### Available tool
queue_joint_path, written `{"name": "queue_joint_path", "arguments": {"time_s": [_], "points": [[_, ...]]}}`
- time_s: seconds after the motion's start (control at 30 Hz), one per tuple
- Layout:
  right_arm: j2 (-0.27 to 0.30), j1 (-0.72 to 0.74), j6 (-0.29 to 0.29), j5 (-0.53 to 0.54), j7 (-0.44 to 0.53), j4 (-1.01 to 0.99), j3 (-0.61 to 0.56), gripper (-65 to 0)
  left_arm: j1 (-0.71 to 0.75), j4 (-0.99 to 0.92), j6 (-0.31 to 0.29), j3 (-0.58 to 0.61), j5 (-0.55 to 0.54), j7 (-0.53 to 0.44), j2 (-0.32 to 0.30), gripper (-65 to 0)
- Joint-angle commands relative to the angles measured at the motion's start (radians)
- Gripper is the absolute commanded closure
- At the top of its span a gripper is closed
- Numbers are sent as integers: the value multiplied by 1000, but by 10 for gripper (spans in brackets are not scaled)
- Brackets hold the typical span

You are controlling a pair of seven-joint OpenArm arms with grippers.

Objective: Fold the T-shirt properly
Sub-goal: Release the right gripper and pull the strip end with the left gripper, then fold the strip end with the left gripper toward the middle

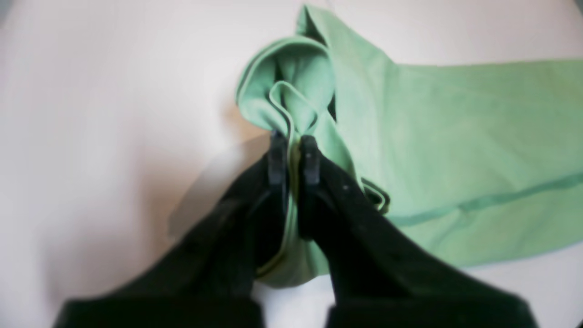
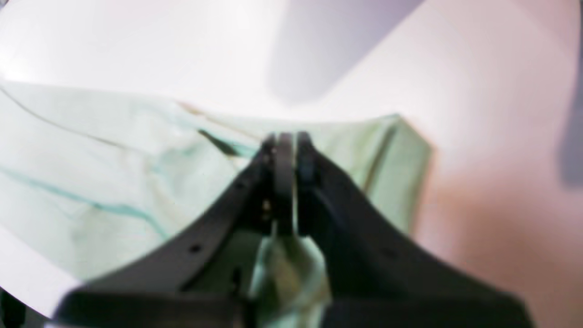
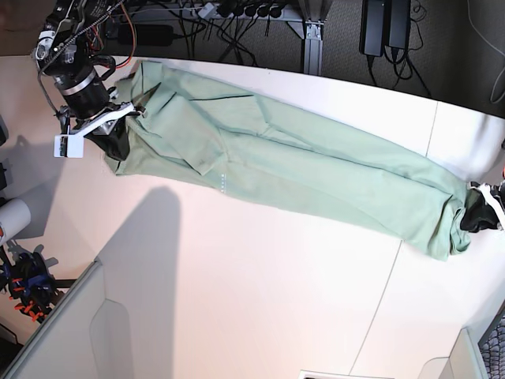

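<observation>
At nine o'clock in the base view my right gripper (image 3: pixel 118 130) is sitting over the near corner of the T-shirt (image 3: pixel 316 170), up by ten o'clock on the white table (image 3: pixel 260 292). Through my right wrist camera I am seeing the right gripper (image 2: pixel 287 139) with its jaws pressed together on a bunch of pale green cloth, and a crumpled wad of the T-shirt (image 2: pixel 114 173) is hanging down between the black fingers (image 2: pixel 237 191) toward six o'clock. The cloth there is spreading off toward nine o'clock, with its far edge running across at twelve o'clock.

Moving toward the middle, the T-shirt is lying stretched into a long, narrow band, running from ten o'clock down to four o'clock across the table, with creases along its length and a few small pale buttons (image 3: pixel 223 180) showing near its lower edge.

At three o'clock in the base view my left gripper (image 3: pixel 483 212) is at the other end of the band. In my left wrist view the left gripper (image 1: pixel 294 146) is clenching a folded, hemmed edge of the T-shirt (image 1: pixel 455 150), which is looping up toward twelve o'clock, while the rest is lying flat toward three o'clock.
</observation>
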Motion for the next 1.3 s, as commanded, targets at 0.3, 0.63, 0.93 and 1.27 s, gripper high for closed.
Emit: {"name": "queue_joint_path", "arguments": {"time_s": [0.3,0.63,0.93,1.27], "points": [[10,8,0,8,33,19,8,0,-161,-61,72,-4,140,-100,-74,0],[0,5,0,8,34,19,8,0,-96,203,71,159,140,-76,-46,0],[0,5,0,7,33,19,8,0,-66,296,129,385,279,-19,98,0],[0,5,0,8,21,19,8,0,-61,249,138,446,277,-16,190,0]]}}
